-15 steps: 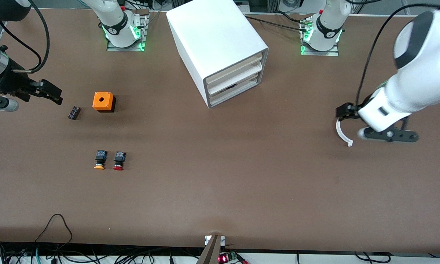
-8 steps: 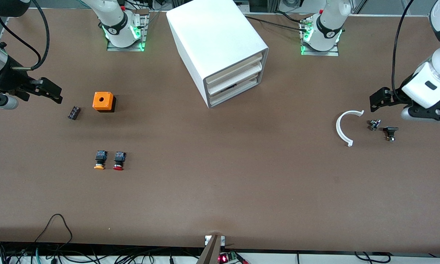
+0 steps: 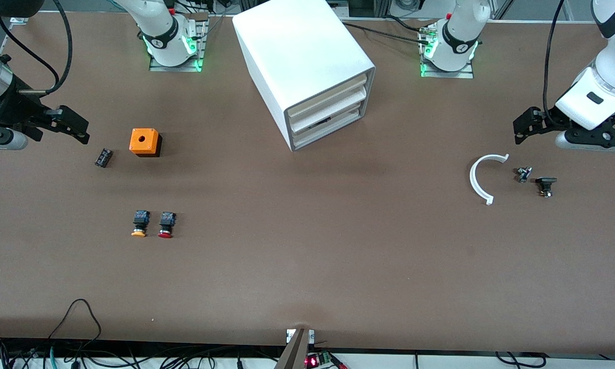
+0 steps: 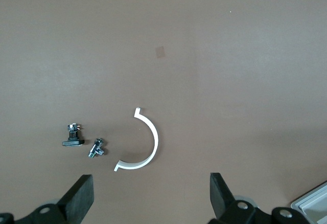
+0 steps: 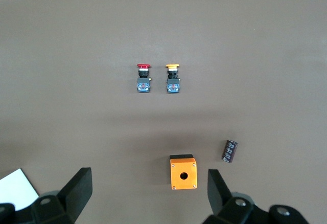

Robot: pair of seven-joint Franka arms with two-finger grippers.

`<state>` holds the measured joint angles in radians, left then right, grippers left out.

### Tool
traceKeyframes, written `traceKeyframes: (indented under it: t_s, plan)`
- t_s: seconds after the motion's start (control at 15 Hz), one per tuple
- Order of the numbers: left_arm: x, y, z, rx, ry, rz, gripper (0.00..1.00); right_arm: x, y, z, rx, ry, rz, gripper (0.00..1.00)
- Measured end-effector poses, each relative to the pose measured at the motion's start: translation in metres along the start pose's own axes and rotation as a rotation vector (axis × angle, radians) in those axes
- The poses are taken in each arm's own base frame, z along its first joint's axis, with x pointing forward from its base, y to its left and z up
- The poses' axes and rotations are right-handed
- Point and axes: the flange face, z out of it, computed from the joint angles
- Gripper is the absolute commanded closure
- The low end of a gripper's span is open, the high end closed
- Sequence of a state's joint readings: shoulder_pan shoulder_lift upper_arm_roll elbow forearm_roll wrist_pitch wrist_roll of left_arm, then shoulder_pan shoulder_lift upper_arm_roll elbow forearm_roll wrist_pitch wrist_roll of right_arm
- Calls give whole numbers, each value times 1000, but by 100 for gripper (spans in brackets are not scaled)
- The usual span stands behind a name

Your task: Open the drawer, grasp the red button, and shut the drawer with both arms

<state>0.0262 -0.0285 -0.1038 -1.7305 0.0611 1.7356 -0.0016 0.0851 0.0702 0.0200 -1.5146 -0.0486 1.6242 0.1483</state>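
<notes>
The white cabinet [image 3: 307, 61] stands mid-table near the bases, its three drawers [image 3: 328, 110] all pushed in. The red-capped button [image 3: 166, 224] lies on the table beside an orange-capped one [image 3: 140, 224]; both show in the right wrist view, the red one [image 5: 143, 78] next to the orange one [image 5: 172, 78]. My right gripper [image 3: 84, 136] is open and empty over the table by the orange box [image 3: 144, 142]; it also shows in the right wrist view [image 5: 148, 193]. My left gripper [image 3: 517, 134] is open and empty over the table beside a white arc [image 3: 480, 179]; it also shows in the left wrist view [image 4: 150, 198].
A small black component [image 3: 103, 157] lies by the orange box [image 5: 183, 173]. Two small metal parts [image 3: 523, 174] [image 3: 545, 185] lie next to the white arc [image 4: 148, 147]. Cables run along the table's front edge.
My left arm has swung away from over the white arc toward its own end of the table, uncovering the two small metal parts. My right gripper has barely shifted.
</notes>
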Motion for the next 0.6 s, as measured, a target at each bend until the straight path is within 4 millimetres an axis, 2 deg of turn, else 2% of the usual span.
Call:
traceKeyframes:
  t_s: [0.6]
  plan:
    - [-2, 3, 1, -21, -15, -2, 0, 0, 0, 1, 0, -1, -53, 0]
